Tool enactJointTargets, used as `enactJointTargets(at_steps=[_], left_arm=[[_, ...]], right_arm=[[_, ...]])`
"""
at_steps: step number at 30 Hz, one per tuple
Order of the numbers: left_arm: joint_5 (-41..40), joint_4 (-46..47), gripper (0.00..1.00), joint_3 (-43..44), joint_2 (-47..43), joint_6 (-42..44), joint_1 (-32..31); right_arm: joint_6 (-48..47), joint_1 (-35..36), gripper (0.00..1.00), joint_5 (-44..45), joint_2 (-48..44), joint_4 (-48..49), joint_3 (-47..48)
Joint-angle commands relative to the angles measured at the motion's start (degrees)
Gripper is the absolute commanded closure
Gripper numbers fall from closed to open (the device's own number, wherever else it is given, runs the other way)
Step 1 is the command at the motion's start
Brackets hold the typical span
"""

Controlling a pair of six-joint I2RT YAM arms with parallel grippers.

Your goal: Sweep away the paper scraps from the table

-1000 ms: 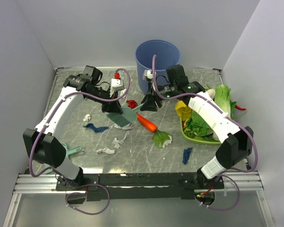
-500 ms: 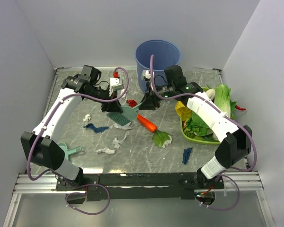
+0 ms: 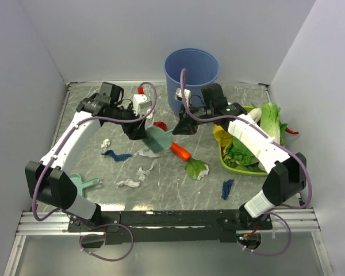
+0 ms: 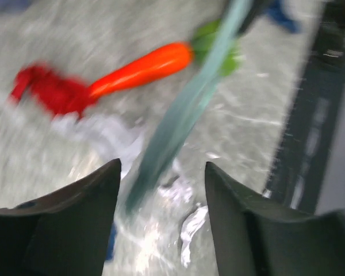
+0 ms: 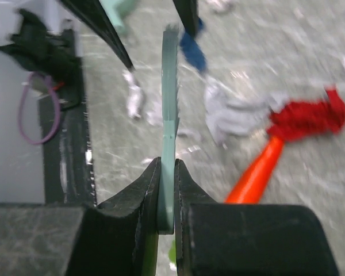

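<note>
The teal brush [image 3: 158, 139] is held high over the table [image 3: 178, 195] between both arms. My right gripper [image 3: 184, 124] is shut on its flat handle [image 5: 169, 115], gripper [image 5: 167, 165]. At the brush's other end, my left gripper [image 3: 137, 131] stands open with the brush tip [image 4: 181, 115] loose between its fingers [image 4: 75, 224], gripper [image 4: 163, 167]. Paper scraps are scattered: a red one [image 3: 160, 125] [image 5: 307, 118] [image 4: 49, 92], white ones [image 3: 148, 153] [image 3: 142, 172] [image 3: 128, 184] [image 3: 106, 143], dark blue ones [image 3: 116, 154] [image 3: 226, 188].
An orange carrot [image 3: 180, 150] with green leaves [image 3: 196, 168] lies right of the brush. A blue bucket [image 3: 191, 72] stands at the back. A green tray [image 3: 241, 167] of vegetables sits at the right. The teal dustpan [image 3: 83, 184] rests at the near left.
My left gripper has opened and let go of the brush. My right gripper has closed on the handle. The brush has shifted slightly right.
</note>
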Motion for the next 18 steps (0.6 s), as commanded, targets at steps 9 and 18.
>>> enactJointTargets(at_steps=[9,18], left_arm=[[-43.2,-7.3,0.27,-11.1,-12.2,-2.8,6.0],[-64.6,-9.2,0.23,-29.9,-11.8,-11.7,13.3]], right_arm=[[1.1,-3.3,1.00,17.9,-20.8,-2.6,-12.6],[2.0,-3.5,1.00,17.3,-20.4,-0.6,-14.3]])
